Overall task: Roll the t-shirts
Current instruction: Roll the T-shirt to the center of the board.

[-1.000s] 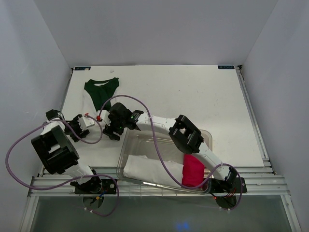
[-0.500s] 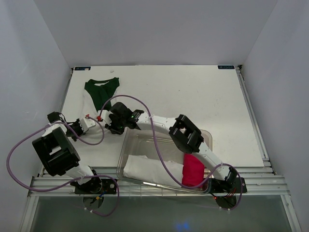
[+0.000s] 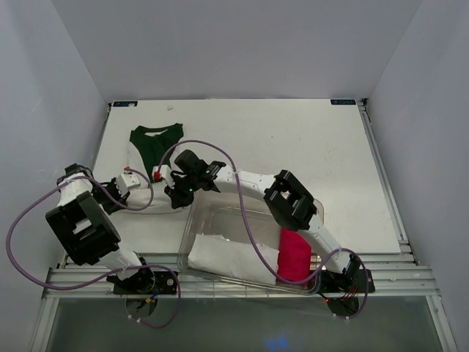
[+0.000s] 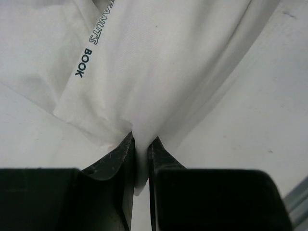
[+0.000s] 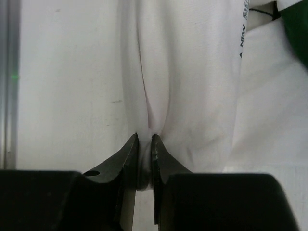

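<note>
The white t-shirt with small black lettering lies flat at the left of the table. A dark green t-shirt shows at its far end. My left gripper is shut on a pinched fold of the white t-shirt's near edge. In the left wrist view the cloth bunches up between the two fingers of the gripper. My right gripper is shut on the same near edge a little to the right. The right wrist view has white cloth clamped in the gripper and green cloth at the upper right corner.
A clear plastic bin stands near the front edge, right of both grippers. It holds a folded white cloth and a bright pink rolled cloth. The right arm reaches over the bin. A metal rail runs along the table's near edge.
Both grippers have gone from open to shut on the white t-shirt's near edge. Both grippers have shifted slightly toward the table's near edge.
</note>
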Controlling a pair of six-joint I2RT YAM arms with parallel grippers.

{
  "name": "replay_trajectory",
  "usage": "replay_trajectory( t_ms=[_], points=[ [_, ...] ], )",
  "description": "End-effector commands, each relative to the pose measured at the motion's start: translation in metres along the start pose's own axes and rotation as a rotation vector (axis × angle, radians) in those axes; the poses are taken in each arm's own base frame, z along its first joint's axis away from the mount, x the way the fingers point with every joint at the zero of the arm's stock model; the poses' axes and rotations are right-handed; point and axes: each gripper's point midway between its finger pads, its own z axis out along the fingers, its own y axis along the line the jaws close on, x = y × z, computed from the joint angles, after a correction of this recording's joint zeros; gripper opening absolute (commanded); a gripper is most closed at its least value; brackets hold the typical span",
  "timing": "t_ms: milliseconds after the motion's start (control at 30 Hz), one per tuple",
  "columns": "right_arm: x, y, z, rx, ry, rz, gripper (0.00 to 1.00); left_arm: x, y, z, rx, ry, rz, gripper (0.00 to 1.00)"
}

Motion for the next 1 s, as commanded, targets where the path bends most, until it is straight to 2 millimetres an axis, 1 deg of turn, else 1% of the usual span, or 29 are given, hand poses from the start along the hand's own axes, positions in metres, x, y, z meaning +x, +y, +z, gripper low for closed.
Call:
replay_trajectory(
  t_ms=[0, 33, 67, 100, 200, 233, 267, 300, 333, 367, 400, 433, 467, 500, 533, 567, 600, 633, 700, 733, 767, 800, 900, 967],
  points=[
    [-0.02, 0.046, -0.039, -0.183, -0.015, 0.051, 0.08, 0.005, -0.019, -0.028, 0.069, 0.059, 0.0, 0.0],
    [-0.02, 0.051, -0.042, -0.202, -0.018, 0.064, 0.08, 0.006, -0.03, -0.033, 0.103, 0.057, -0.03, 0.0],
    [-0.022, 0.058, -0.046, -0.242, -0.026, 0.077, 0.08, 0.005, -0.035, -0.036, 0.12, 0.057, -0.038, 0.0],
    [-0.024, 0.062, -0.048, -0.266, -0.032, 0.088, 0.08, 0.006, -0.046, -0.04, 0.162, 0.056, -0.061, 0.0],
    [-0.03, 0.068, -0.056, -0.342, -0.065, 0.144, 0.08, 0.003, -0.048, -0.048, 0.188, 0.05, -0.076, 0.0],
    [-0.03, 0.065, -0.055, -0.344, -0.07, 0.16, 0.08, -0.001, -0.042, -0.05, 0.185, 0.028, -0.096, 0.0],
    [-0.03, 0.058, -0.057, -0.34, -0.077, 0.212, 0.08, -0.003, -0.036, -0.05, 0.178, 0.011, -0.11, 0.0],
    [-0.031, 0.051, -0.052, -0.332, -0.094, 0.223, 0.08, -0.005, -0.029, -0.049, 0.173, -0.007, -0.129, 0.0],
    [-0.033, 0.044, -0.051, -0.329, -0.106, 0.244, 0.08, -0.011, -0.022, -0.047, 0.164, -0.044, -0.162, 0.0],
    [-0.028, 0.034, -0.047, -0.327, -0.106, 0.315, 0.08, -0.012, -0.009, -0.045, 0.159, -0.064, -0.179, 0.0],
    [-0.038, 0.025, -0.047, -0.314, -0.133, 0.313, 0.08, -0.013, -0.002, -0.044, 0.156, -0.081, -0.195, 0.0],
    [-0.041, 0.016, -0.046, -0.303, -0.151, 0.338, 0.08, -0.015, 0.004, -0.043, 0.15, -0.097, -0.209, 0.0],
    [-0.035, 0.003, -0.043, -0.276, -0.151, 0.375, 0.08, -0.018, 0.013, -0.042, 0.146, -0.119, -0.235, 0.0],
    [-0.036, -0.004, -0.043, -0.258, -0.154, 0.416, 0.08, -0.021, 0.017, -0.04, 0.144, -0.128, -0.245, 0.0],
    [-0.039, -0.011, -0.042, -0.248, -0.17, 0.421, 0.08, -0.023, 0.021, -0.04, 0.141, -0.136, -0.261, 0.0],
    [-0.036, -0.02, -0.043, -0.233, -0.176, 0.445, 0.08, -0.027, 0.023, -0.039, 0.143, -0.142, -0.279, 0.0],
    [-0.036, -0.022, -0.044, -0.235, -0.181, 0.487, 0.08, -0.029, 0.025, -0.036, 0.151, -0.134, -0.264, 0.0],
    [-0.038, -0.027, -0.044, -0.233, -0.204, 0.492, 0.08, -0.028, 0.027, -0.035, 0.149, -0.126, -0.26, 0.0],
    [-0.036, -0.034, -0.042, -0.221, -0.216, 0.517, 0.08, -0.022, 0.034, -0.028, 0.141, -0.09, -0.29, 0.0],
    [-0.041, -0.038, -0.043, -0.212, -0.228, 0.515, 0.08, -0.02, 0.037, -0.025, 0.141, -0.081, -0.306, 0.0],
    [-0.037, -0.042, -0.037, -0.203, -0.222, 0.521, 0.08, -0.017, 0.04, -0.024, 0.139, -0.073, -0.322, 0.0],
    [-0.037, -0.044, -0.036, -0.2, -0.224, 0.523, 0.08, -0.016, 0.047, -0.023, 0.121, -0.068, -0.355, 0.0],
    [-0.036, -0.052, -0.029, -0.2, -0.23, 0.563, 0.08, -0.012, 0.06, -0.016, 0.099, -0.063, -0.405, 0.0],
    [-0.03, -0.054, -0.023, -0.2, -0.222, 0.605, 0.08, -0.007, 0.065, -0.012, 0.091, -0.036, -0.444, 0.0]
  ],
)
